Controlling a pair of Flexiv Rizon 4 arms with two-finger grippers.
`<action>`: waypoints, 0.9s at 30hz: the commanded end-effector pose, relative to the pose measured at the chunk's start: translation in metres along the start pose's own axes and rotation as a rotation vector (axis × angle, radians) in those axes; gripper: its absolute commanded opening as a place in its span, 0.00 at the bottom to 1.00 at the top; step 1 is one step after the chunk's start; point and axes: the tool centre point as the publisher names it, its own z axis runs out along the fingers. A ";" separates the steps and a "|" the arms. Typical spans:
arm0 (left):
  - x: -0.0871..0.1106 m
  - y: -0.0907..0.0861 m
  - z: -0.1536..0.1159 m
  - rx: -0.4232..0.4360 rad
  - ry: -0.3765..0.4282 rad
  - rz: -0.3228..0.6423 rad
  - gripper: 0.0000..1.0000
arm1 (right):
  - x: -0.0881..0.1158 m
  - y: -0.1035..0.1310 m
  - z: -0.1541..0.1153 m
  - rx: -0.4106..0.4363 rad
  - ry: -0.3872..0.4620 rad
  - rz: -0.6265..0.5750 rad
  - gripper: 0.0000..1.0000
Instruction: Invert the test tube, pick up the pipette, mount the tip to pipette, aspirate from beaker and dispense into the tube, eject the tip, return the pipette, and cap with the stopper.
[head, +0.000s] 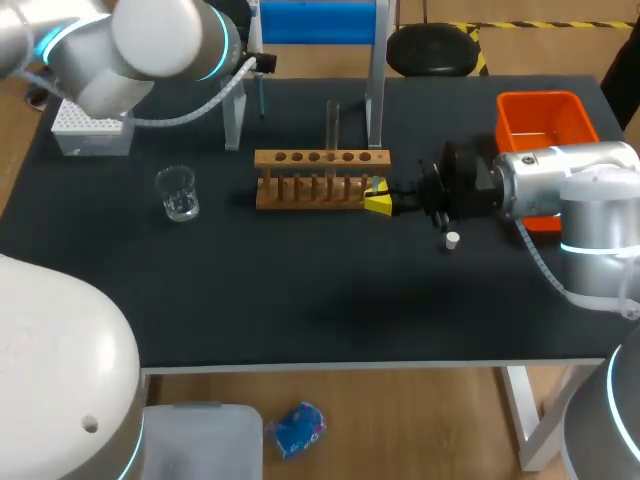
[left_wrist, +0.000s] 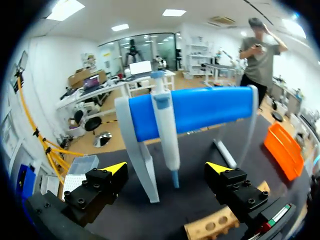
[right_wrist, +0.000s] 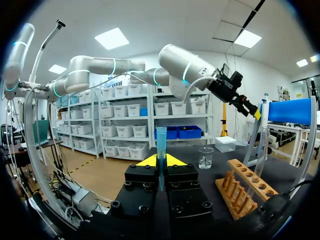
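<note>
The right gripper (right_wrist: 160, 161), fingers closed, pinches a blue pipette tip upright between them, so I'd turn it slowly without loosening; the left gripper (left_wrist: 166, 169), fingers open, has the pipette (left_wrist: 165, 125) just ahead, likely needing a centred, level approach.

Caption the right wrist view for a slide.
Right pincer shut on an upright blue pipette tip, wooden rack beside it, beaker ahead.

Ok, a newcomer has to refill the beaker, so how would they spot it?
Start at the wooden tube rack in the middle of the black table. To its left, standing alone, is the beaker: a small clear glass, unlike the white tip box beyond it.
</note>
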 end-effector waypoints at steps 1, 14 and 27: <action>0.004 -0.009 0.010 0.015 -0.125 -0.026 1.00 | 0.000 -0.001 0.000 -0.001 0.001 -0.001 0.00; 0.014 -0.026 0.016 0.112 -0.201 -0.131 1.00 | 0.000 -0.001 0.000 -0.001 0.001 -0.001 0.00; 0.015 -0.036 0.032 0.172 -0.219 -0.187 1.00 | 0.000 -0.001 0.000 -0.001 0.001 -0.001 0.00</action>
